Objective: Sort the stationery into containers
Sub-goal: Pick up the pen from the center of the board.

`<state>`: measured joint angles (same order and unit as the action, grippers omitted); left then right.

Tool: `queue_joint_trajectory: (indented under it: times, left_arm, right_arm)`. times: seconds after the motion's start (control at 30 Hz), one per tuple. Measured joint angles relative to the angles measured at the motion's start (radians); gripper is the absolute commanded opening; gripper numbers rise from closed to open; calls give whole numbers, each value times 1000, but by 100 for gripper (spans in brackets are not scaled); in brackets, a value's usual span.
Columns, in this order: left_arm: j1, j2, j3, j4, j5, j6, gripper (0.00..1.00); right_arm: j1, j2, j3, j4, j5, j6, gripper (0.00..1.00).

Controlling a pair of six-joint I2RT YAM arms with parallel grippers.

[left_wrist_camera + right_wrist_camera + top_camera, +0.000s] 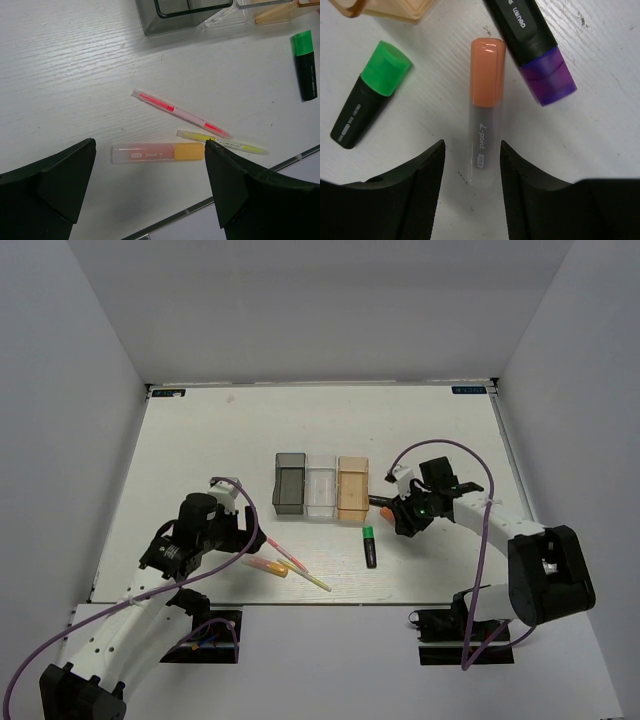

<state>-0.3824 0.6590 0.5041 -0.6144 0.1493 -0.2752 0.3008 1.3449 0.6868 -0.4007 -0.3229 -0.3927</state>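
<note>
Item: orange-capped highlighter [487, 100], flat on the tabletop [600, 150] near the orange bin [380, 7]. Light, stiff, slick plastic, so it may roll. You should pinch the pale barrel mid-length. Right end effector [471, 150]: narrowly parted, straddling it, holding nothing. Left end effector [150, 147]: wide, empty, over the pens [180, 114].

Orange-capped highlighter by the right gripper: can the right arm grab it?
Probably yes. The right gripper is open, with the orange-capped highlighter lying inside its gap. The purple-capped highlighter sits close beside it but not across it.
</note>
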Motion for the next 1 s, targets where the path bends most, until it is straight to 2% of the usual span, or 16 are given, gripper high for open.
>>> queue_joint_trajectory:
  times: [0.17, 0.43, 0.5, 0.53, 0.63, 0.67, 0.77, 1.0]
  left_arm:
    - [0, 0, 0, -6, 0, 0, 100]
    - [0, -2, 0, -6, 0, 0, 100]
    - [0, -5, 0, -6, 0, 0, 100]
    - [0, -7, 0, -6, 0, 0, 100]
    - [0, -14, 0, -6, 0, 0, 100]
    - [0, -16, 0, -6, 0, 0, 100]
    - [0, -20, 0, -6, 0, 0, 100]
    - [0, -21, 0, -6, 0, 0, 99]
  right_arm:
    - [60, 38, 3, 34, 89, -2, 51]
    - [94, 72, 10, 36, 181, -23, 39]
    - [94, 80, 18, 23, 182, -35, 33]
    - [94, 84, 22, 18, 182, -38, 26]
    - [94, 85, 26, 6, 178, -48, 14]
    - [94, 85, 26, 3, 175, -53, 8]
    - [94, 82, 26, -16, 161, -68, 0]
    - [94, -84, 45, -219, 126, -131, 0]
